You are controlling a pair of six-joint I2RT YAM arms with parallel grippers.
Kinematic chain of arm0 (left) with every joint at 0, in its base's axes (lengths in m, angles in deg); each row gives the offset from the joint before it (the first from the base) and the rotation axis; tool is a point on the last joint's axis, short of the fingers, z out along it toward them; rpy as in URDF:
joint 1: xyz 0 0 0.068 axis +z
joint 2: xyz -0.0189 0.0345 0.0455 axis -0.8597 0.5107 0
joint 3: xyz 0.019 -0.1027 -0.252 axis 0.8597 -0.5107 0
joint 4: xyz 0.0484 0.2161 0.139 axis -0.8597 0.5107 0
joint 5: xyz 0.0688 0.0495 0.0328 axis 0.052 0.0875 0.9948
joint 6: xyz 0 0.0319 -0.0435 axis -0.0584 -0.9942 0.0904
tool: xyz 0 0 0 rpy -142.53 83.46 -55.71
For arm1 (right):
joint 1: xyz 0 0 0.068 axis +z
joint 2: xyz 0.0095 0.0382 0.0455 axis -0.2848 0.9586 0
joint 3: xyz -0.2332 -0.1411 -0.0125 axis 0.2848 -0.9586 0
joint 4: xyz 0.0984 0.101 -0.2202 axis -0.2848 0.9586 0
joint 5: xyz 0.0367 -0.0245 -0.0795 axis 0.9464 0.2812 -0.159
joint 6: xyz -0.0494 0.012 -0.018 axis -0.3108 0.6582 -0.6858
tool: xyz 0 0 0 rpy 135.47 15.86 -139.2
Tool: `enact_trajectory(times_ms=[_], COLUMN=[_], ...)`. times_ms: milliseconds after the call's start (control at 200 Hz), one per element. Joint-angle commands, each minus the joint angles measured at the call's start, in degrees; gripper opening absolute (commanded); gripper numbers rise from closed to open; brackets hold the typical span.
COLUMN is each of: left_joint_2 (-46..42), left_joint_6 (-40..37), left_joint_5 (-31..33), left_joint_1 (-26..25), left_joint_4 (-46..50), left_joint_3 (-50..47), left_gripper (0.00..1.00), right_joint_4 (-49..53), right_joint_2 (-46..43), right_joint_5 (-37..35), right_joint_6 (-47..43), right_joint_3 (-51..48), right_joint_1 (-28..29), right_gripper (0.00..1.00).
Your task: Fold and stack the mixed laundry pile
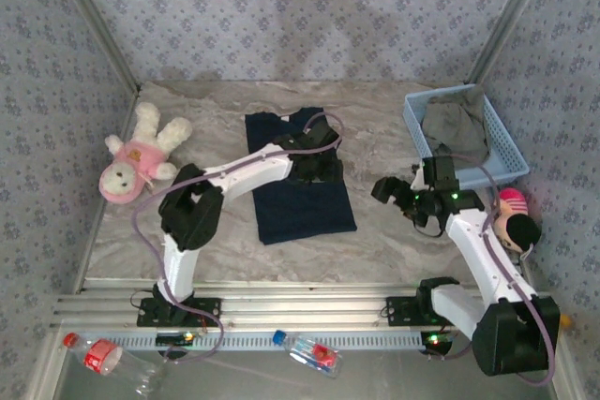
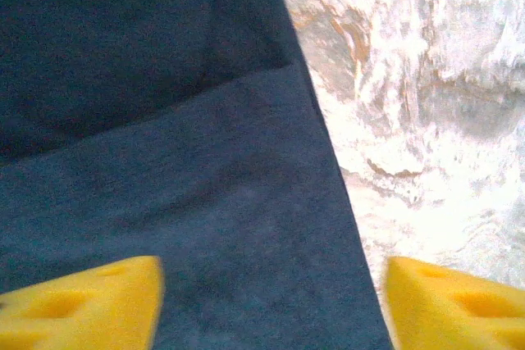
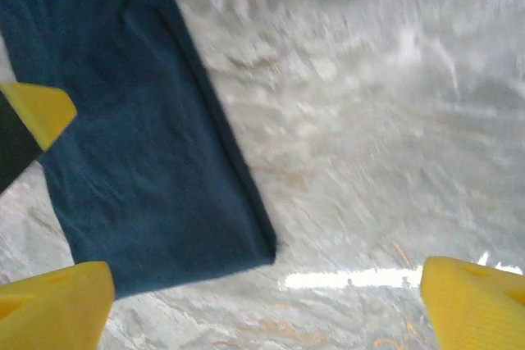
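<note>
Two bottles, one navy garment, one olive-grey garment

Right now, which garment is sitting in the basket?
The olive-grey garment, crumpled in the light blue basket; the navy garment lies flat on the table.

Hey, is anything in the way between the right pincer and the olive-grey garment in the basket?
Yes: the olive-grey garment lies inside the light blue mesh basket, whose left wall stands between it and the open right pincer lower down on its left. From above, nothing visible covers the garment.
</note>
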Motion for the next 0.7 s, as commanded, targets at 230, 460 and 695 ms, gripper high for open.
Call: enact_trajectory(times_ms=[230, 460, 695], left_joint_2=[9.13, 10.64, 11.26], left_joint_6=[-4.27, -2.86, -0.96], left_joint_5=[-6.36, -6.78, -5.93], left_joint_1=[-0.46, -0.36, -0.29], left_joint_4=[2.46, 1.73, 1.26], left_joint_3=[5.26, 2.42, -0.05], left_gripper=[0.00, 0.00, 0.00], right_joint_4=[-10.30, -16.74, -20.26], right_joint_2=[1.04, 8.61, 19.05], right_joint_5=[3.99, 1.57, 1.20], right_joint_6=[11.37, 15.23, 16.20], right_joint_3=[-12.29, -11.09, -5.68], right_joint_1=[9.36, 15.81, 18.74], right_gripper=[0.68, 0.55, 0.51])
